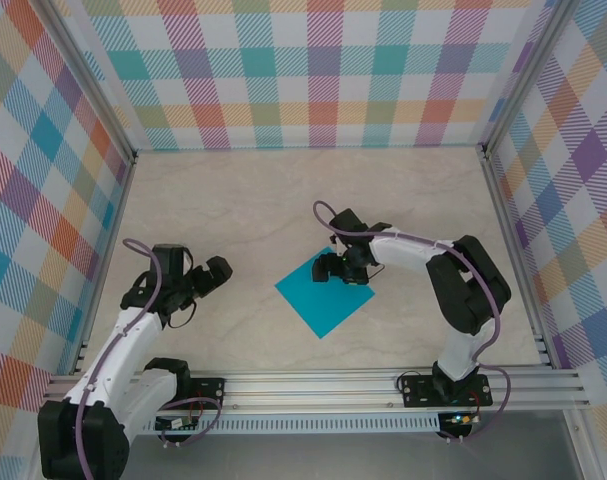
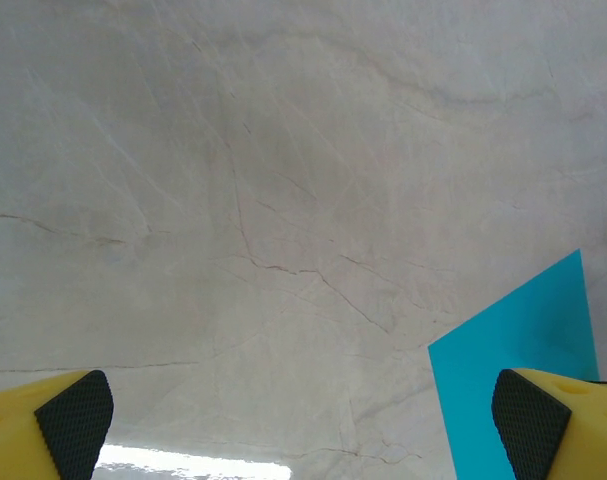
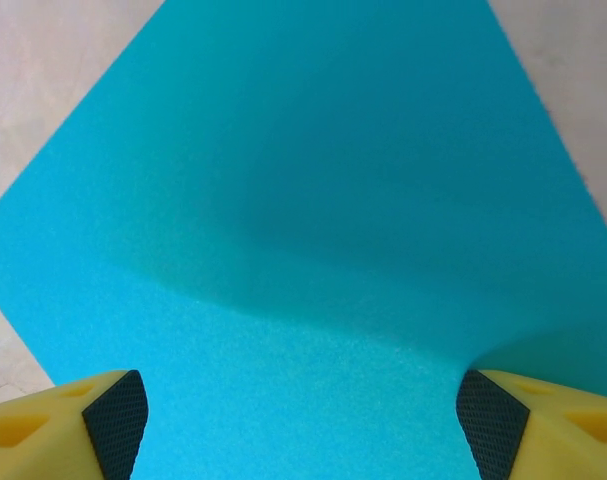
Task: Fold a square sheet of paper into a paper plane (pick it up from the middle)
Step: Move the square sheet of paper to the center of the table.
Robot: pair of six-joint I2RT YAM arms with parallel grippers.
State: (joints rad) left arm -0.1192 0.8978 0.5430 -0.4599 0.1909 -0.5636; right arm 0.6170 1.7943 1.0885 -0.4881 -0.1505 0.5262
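1. At the near edge, a metal rail [image 1: 313,385] carries the bases of both arms, the left arm on the left side.
2. The left gripper [image 1: 211,276] is over the bare worktop [image 1: 263,200], to the left of the paper and apart from it. Its jaws are released and spread wide, with nothing between them. In the left wrist view, the left gripper [image 2: 303,425] shows yellow fingers with black textured pads [image 2: 73,420] at the two lower corners, and the pale marbled worktop [image 2: 233,200] and, beside the right pad, part of the paper are between them.
3. The square sheet of paper [image 1: 323,300] lies in the middle of the worktop, turned like a diamond, nearer to the right arm. It is teal-blue and I see no sharp crease on it. In the left wrist view, one edge of the sheet [image 2: 523,330] comes in from the right, just behind the right pad.
4. The right gripper [image 1: 335,266] is over the far corner of the sheet. Its jaws are also released and stand wide apart, holding nothing.
5. In the right wrist view, the right gripper [image 3: 303,430] looks down on the sheet [image 3: 313,200], which lies across the space between the two pads [image 3: 113,425]. A soft shadow band runs over the paper. I cannot tell if the pads touch it.
6. Farther away the worktop is bare until the walls [image 1: 323,70], which have a coloured check pattern.
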